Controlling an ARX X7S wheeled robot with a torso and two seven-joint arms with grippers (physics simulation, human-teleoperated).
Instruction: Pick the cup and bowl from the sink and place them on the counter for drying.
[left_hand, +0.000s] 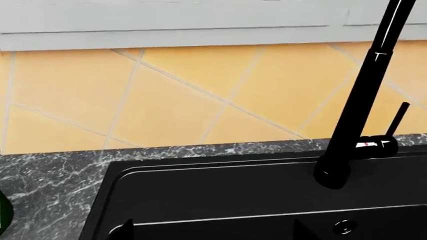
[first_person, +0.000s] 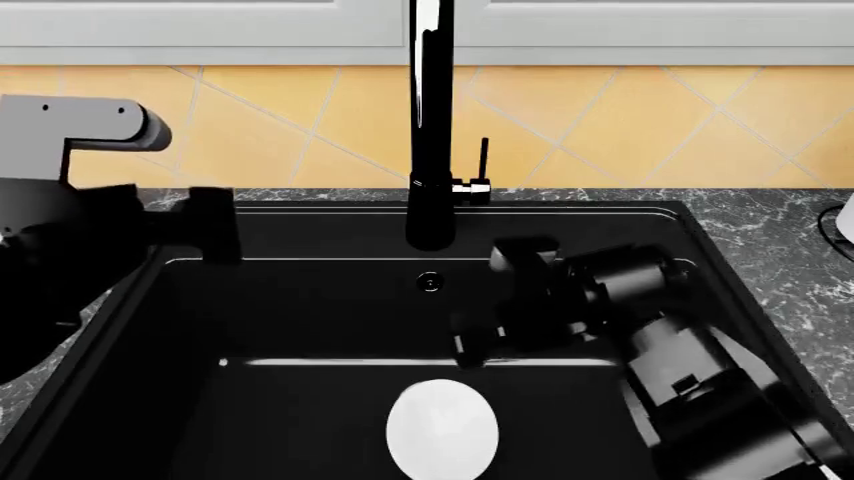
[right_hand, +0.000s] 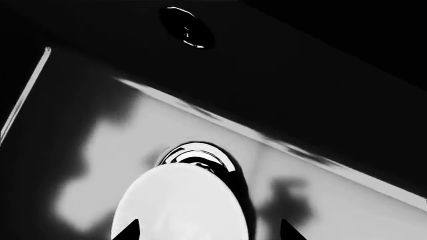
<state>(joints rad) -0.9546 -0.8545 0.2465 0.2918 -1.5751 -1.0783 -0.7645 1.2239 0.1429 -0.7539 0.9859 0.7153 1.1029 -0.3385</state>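
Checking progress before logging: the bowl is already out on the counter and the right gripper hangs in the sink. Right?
Not quite: the bowl is in the sink, on the basin floor, as the head view shows. The right gripper does hang in the sink, above it.

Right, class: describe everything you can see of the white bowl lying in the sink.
The bowl is plain, smooth and white, showing as an oval with no pattern. It lies on the floor of the black sink, towards the near side, partly covering the round metal drain. The right gripper hangs just above it, its fingertips either side and apart. Nothing grips it yet; its inside is too washed out to judge.
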